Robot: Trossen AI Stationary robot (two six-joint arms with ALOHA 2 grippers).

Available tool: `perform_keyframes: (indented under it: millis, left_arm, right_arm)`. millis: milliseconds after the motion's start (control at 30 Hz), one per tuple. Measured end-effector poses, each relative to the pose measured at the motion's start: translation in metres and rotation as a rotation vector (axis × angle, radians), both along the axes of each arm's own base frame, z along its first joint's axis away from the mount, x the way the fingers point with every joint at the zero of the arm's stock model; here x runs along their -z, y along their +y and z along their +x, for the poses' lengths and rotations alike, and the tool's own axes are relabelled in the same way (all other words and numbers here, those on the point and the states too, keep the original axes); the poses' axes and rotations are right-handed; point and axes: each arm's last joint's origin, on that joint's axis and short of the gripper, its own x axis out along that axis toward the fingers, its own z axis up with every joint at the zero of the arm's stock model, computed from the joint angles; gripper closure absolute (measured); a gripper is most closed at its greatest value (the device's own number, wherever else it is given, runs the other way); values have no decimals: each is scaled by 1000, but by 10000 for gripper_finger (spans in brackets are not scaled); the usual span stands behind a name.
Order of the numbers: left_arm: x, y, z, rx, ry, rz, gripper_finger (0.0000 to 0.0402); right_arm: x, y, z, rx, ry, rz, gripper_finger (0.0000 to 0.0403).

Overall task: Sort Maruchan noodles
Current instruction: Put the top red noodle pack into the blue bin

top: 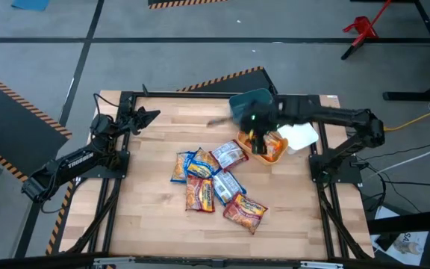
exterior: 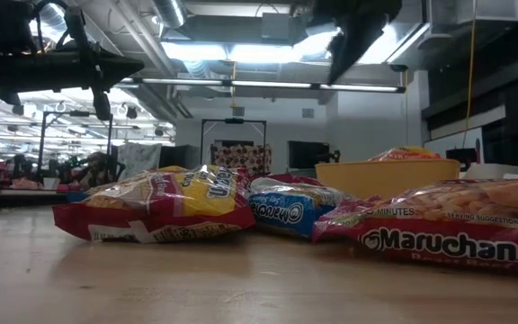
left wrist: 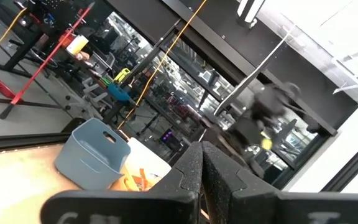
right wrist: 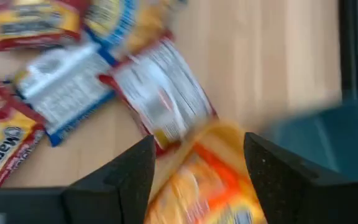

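Several Maruchan packets [top: 215,183] lie flat in a loose heap mid-table: blue-and-yellow [top: 187,166], dark red [top: 245,211] and two white-backed [top: 228,155]. The low view shows them from the side [exterior: 160,207]. An orange packet [right wrist: 210,180] lies in the yellow bin [top: 275,153]. My right gripper [top: 257,140] hovers over that bin, open, its fingers [right wrist: 135,168] standing wide on either side of the orange packet, above it. My left gripper [top: 146,116] waits shut at the table's far left corner, holding nothing [left wrist: 201,168].
A teal bin [top: 252,101] stands at the far edge beside the yellow one, and a white bin [top: 302,136] sits to the right of it. The low view shows the yellow bin's wall [exterior: 385,177] behind the packets. Bare wood lies near and left of the heap.
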Motion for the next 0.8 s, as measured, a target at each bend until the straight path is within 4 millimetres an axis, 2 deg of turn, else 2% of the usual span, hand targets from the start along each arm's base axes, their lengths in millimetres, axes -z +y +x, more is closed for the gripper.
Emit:
perform_keyframes:
  millis: [167, 367, 567, 800]
  left_arm:
    - [0, 0, 0, 4, 1, 1, 401]
    - [0, 0, 0, 11, 4, 3, 401]
    - [0, -1, 0, 28, 11, 6, 401]
    - [1, -1, 1, 33, 15, 3, 401]
  right_arm:
    - [20, 34, 25, -178, 31, -77, 136]
    - [64, 59, 51, -267, 156, -113, 57]
    - [104, 67, 75, -264, 208, -175, 7]
    - [143, 67, 92, -263, 256, -174, 11]
